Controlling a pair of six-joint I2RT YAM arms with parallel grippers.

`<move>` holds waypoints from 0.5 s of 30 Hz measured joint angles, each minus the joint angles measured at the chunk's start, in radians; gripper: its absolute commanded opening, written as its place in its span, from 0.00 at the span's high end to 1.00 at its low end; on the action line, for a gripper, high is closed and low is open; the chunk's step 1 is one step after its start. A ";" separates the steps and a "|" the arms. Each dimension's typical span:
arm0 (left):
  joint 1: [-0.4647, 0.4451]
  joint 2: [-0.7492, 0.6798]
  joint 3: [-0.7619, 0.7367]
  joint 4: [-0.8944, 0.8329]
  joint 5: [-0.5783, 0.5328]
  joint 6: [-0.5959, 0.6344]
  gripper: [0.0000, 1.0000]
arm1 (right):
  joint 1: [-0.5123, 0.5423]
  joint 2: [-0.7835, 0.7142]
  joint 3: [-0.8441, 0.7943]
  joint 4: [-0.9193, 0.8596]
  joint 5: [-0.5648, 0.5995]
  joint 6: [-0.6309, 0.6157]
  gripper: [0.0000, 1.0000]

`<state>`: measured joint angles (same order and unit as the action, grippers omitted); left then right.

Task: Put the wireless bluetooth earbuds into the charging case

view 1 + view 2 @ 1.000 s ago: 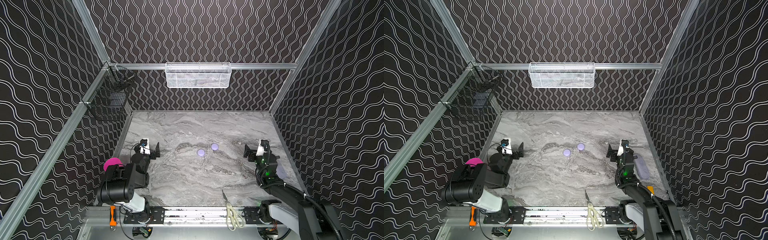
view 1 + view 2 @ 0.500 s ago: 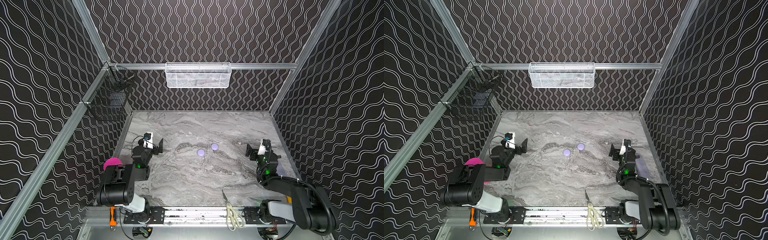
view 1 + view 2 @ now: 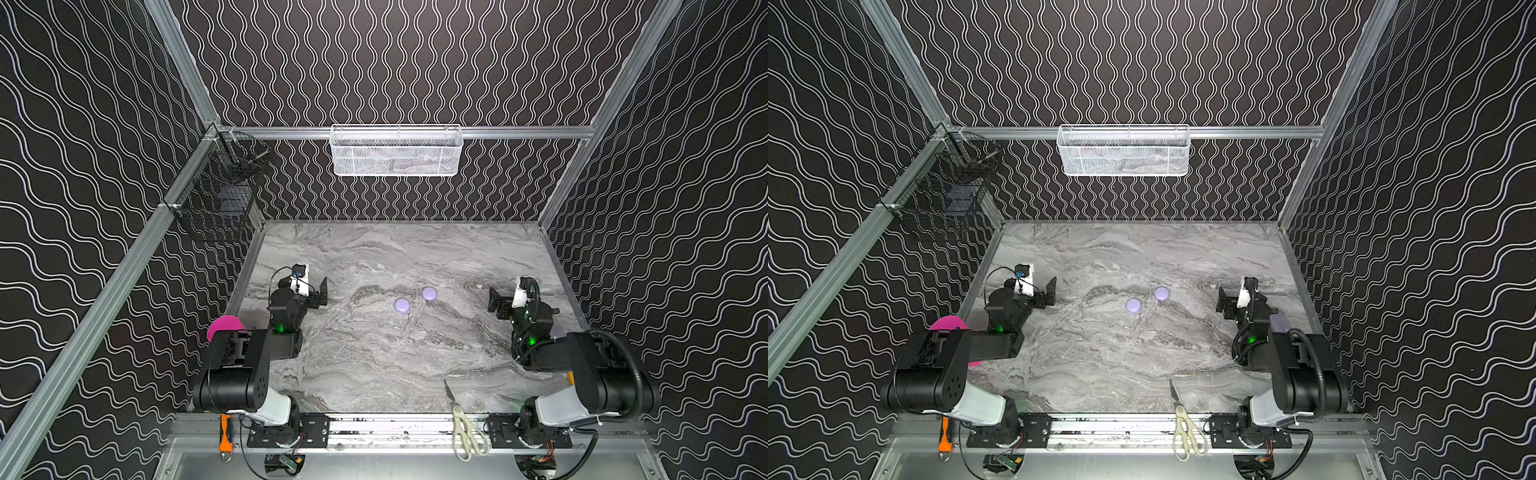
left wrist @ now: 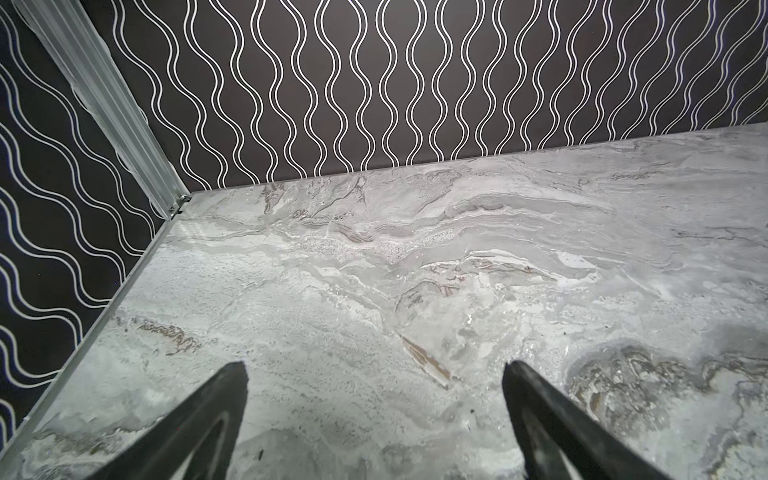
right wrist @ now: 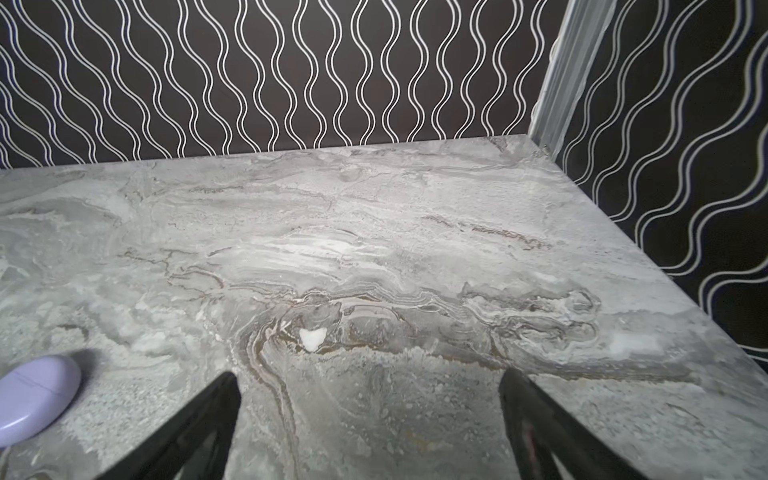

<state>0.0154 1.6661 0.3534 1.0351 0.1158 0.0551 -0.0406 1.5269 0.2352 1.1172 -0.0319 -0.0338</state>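
Observation:
Two round lavender charging cases lie shut near the table's middle in both top views, one (image 3: 402, 305) a little nearer than its neighbour (image 3: 429, 294). One case (image 5: 35, 397) also shows at the edge of the right wrist view, off to the side of the fingers. The earbuds are out of view. My left gripper (image 3: 318, 293) (image 4: 374, 368) hangs open over bare marble on the left side. On the right side my right gripper (image 3: 496, 302) (image 5: 369, 377) is open too, nothing between its fingers. Both grippers stand apart from the cases.
Scissors (image 3: 461, 424) lie at the front rail. A pink round object (image 3: 224, 326) sits behind the left arm, and a pale lavender object (image 3: 1281, 322) is partly hidden by the right arm. A white mesh basket (image 3: 397, 151) and a black wire basket (image 3: 220, 199) hang on the walls.
The right arm has moved at the elbow. The left gripper has shifted toward the middle and the right one slightly so. Both stayed open and the cases have not moved.

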 measured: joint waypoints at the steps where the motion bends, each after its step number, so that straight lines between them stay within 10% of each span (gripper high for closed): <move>1: 0.000 0.000 0.000 0.000 0.000 0.000 0.01 | 0.000 0.002 0.000 0.003 -0.002 0.000 0.01; 15: 0.000 0.000 0.000 0.000 0.000 0.000 0.01 | -0.021 0.009 0.017 0.017 -0.023 0.011 0.00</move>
<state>0.0154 1.6661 0.3531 1.0351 0.1154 0.0551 -0.0620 1.5356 0.2523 1.1339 -0.0544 -0.0223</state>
